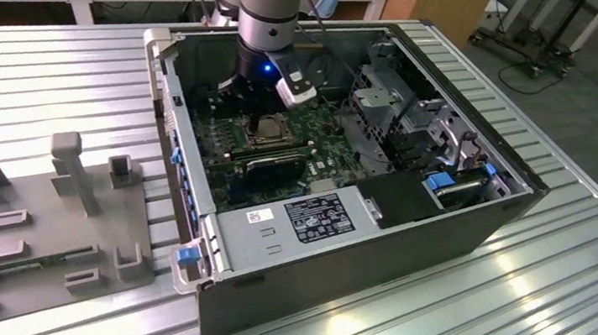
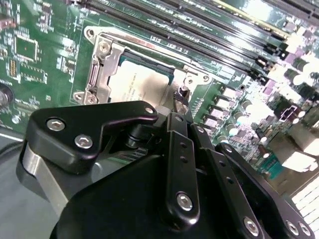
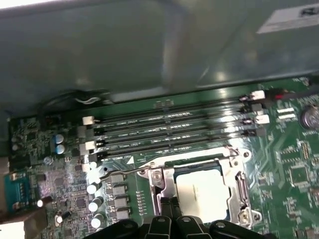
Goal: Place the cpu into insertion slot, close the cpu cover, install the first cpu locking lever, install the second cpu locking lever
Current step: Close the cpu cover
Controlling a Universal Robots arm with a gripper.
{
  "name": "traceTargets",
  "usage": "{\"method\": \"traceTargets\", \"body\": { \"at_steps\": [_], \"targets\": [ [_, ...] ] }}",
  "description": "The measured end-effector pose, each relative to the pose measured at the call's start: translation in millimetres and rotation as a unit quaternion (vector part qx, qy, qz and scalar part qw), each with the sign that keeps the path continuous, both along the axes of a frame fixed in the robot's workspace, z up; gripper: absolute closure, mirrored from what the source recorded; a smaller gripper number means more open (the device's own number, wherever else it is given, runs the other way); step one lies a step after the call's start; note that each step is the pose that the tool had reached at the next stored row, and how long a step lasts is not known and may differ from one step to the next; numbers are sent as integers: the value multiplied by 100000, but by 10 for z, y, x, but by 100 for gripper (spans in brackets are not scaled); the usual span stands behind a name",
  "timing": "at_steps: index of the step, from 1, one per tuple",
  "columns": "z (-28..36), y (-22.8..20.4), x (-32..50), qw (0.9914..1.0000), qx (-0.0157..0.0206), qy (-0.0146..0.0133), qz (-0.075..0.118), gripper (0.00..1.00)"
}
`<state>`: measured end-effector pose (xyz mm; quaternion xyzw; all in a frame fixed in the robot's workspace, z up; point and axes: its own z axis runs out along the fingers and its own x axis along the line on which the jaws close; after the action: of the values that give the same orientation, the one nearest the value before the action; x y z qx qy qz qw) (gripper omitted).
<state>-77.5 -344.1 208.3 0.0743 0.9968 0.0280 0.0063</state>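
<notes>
1. While the arm (image 1: 266, 12) stood inside the open computer case (image 1: 380, 253), its claw (image 3: 168, 213) was closed tight, its tip at the edge of the cpu cover (image 3: 167, 181).
2. Just beyond, the cpu (image 3: 199, 191) lay flat on the motherboard (image 3: 294, 169), framed by that lowered cover.
3. Farther off, a thin wire lever (image 3: 122, 171) ran beside it, then the memory slots (image 3: 174, 130).

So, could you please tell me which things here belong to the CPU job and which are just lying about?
Job: cpu, seated in its socket; cpu cover; locking lever; gripper, at the socket.
Lying about: memory slots; grey fixture tray; power supply.
</notes>
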Motion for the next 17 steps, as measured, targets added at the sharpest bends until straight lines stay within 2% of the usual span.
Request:
{"method": "traceTargets", "body": {
  "at_steps": [3, 11, 17],
  "targets": [
    [-3, 0, 1, 99980, -5, 2, 1998, 89],
    [-12, 0, 5, 99879, -4, 2, 4908, 89],
    [-13, 0, 6, 99877, 2, -1, 4967, 89]
  ]
}}
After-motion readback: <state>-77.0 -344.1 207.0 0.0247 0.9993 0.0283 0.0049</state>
